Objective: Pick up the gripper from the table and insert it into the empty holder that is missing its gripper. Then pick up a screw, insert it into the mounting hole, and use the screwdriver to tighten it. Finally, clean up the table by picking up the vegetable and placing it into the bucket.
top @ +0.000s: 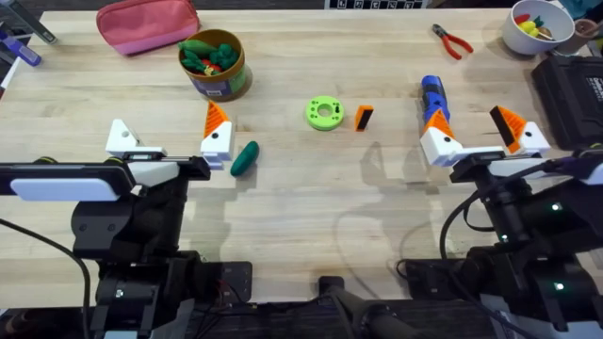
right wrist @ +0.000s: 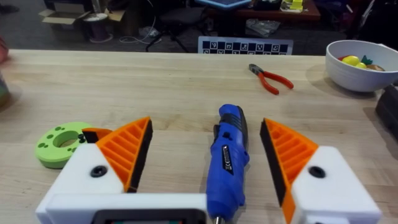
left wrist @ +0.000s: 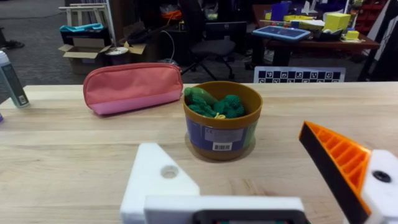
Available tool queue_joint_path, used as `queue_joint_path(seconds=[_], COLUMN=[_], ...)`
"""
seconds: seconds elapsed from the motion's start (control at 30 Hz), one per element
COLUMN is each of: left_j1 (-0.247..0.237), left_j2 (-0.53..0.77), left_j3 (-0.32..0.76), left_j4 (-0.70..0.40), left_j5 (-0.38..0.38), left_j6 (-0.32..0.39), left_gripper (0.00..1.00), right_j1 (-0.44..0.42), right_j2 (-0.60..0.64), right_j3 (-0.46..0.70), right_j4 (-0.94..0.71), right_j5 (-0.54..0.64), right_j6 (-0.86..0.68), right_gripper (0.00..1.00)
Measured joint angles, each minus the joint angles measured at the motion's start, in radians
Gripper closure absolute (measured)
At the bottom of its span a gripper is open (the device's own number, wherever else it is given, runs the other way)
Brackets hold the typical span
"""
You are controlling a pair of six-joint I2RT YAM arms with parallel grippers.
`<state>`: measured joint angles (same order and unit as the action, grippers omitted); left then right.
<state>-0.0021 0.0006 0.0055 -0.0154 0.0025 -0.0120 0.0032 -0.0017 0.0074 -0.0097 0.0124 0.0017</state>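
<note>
Two arms: both rest low at the near edge of a pale wooden table (top: 301,202), one at each side.
Left gripper (top: 170,141): jaws spread wide, holding nothing. One side is the holder (top: 121,137), a bare white block lacking its orange tip; the wrist view shows an open mounting hole in its face. The other side carries an orange ribbed tip on a white block.
Vegetable (top: 244,157): small, dark green and oblong, lying on the table just beside the left gripper's tipped finger, on its inner side.
Bucket (left wrist: 222,134): short, round, yellow-tan tub with a dark label, ahead of the left gripper and standing upright, green toy vegetables heaped inside.
Pink pouch (left wrist: 132,86): beyond the bucket, toward the far edge.
Right gripper (top: 479,135): jaws spread wide, holding nothing, both fingers with orange tips.
Screwdriver (right wrist: 227,158): blue and pen-like, lying on the table between the right gripper's two fingers and reaching out ahead of them; no finger touches it.
Loose gripper tip (top: 364,117): small, orange with a black side, ahead of the right gripper and off toward the table's middle.
Green ring disc (top: 325,113): bright green, just beside the loose tip, farther from the right gripper.
Red-handled pliers (right wrist: 271,79): well ahead of the right gripper, near the far edge.
White bowl (right wrist: 360,66): at the far corner past the pliers, with coloured bits inside.
</note>
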Motion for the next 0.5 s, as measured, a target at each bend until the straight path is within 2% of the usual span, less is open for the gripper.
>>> queue_joint_path(seconds=[0.37,0.5], left_j1=[0.000,0.000], left_j2=[0.000,0.000], left_j3=[0.000,0.007], left_j4=[0.008,0.022], left_j5=[0.000,0.000], left_j6=[0.000,0.000], left_gripper=[0.014,0.015], right_j1=[0.000,0.000], right_j2=[0.000,0.003], right_j3=[0.000,-0.001], right_j4=[0.007,0.168], right_j5=[0.000,-0.005], right_j6=[0.000,0.002], right_gripper=[0.008,0.008])
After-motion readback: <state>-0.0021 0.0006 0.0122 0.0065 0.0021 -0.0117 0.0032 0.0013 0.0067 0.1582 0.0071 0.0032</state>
